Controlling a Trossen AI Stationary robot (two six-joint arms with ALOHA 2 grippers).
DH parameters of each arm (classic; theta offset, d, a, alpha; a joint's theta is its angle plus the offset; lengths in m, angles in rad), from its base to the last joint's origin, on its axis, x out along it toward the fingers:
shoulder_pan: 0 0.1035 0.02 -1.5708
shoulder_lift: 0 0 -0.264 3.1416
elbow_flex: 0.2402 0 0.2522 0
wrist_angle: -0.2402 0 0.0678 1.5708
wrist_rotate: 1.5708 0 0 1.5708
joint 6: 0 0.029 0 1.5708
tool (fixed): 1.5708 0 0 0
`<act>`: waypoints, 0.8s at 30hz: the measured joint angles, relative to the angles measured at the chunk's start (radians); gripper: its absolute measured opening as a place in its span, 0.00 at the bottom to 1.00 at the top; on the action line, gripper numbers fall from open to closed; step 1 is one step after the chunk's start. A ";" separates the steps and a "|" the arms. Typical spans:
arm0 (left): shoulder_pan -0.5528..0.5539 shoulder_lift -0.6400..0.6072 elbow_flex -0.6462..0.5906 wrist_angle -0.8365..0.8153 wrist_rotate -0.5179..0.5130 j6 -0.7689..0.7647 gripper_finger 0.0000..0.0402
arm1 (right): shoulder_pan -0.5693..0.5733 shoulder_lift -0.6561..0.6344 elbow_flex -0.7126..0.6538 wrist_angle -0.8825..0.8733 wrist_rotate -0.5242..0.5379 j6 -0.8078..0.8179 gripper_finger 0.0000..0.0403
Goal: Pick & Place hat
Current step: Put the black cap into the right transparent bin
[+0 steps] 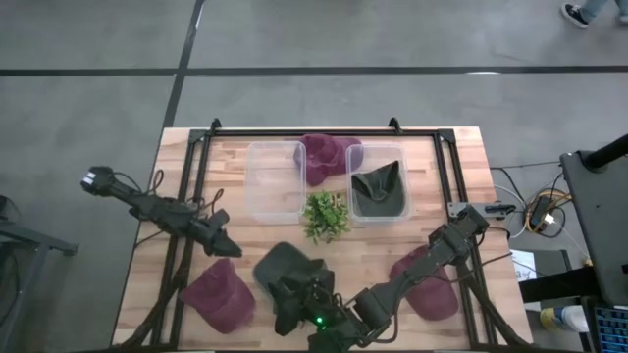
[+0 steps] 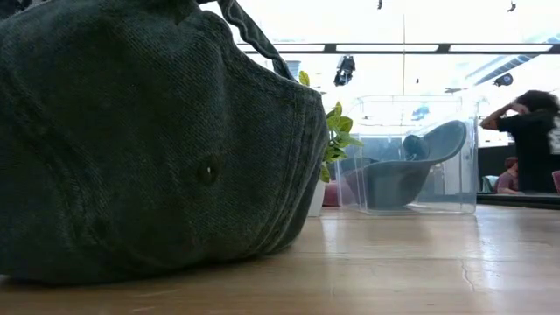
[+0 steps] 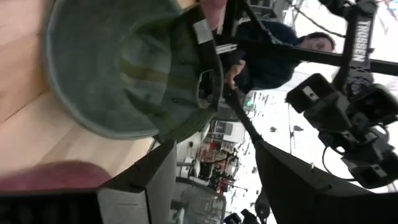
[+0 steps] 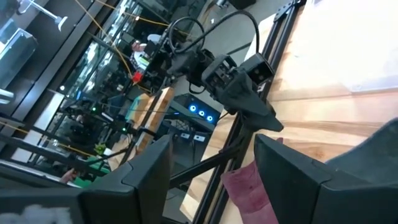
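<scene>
A: Where are we standing with the hats?

B: We are seeing a green hat lying loose on the table at about six o'clock, just below the plant. It is filling the low view, flat on the wood, with nothing gripping it.

A: And the grippers?

B: Our right gripper is hovering just beside it with jaws apart, holding nothing. Our left gripper is sitting at eight o'clock, jaws also apart, just above a maroon hat.

A: What is done?

B: One green hat is lying in the right bin at one o'clock; a maroon one is draped between the bins at twelve. We are judging three hats left: this one, the left maroon, and another maroon at four o'clock.
</scene>
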 joint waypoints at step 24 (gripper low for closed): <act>0.000 0.415 0.057 0.010 0.167 -0.102 0.53 | -0.014 -0.065 0.000 0.001 0.063 -0.136 0.54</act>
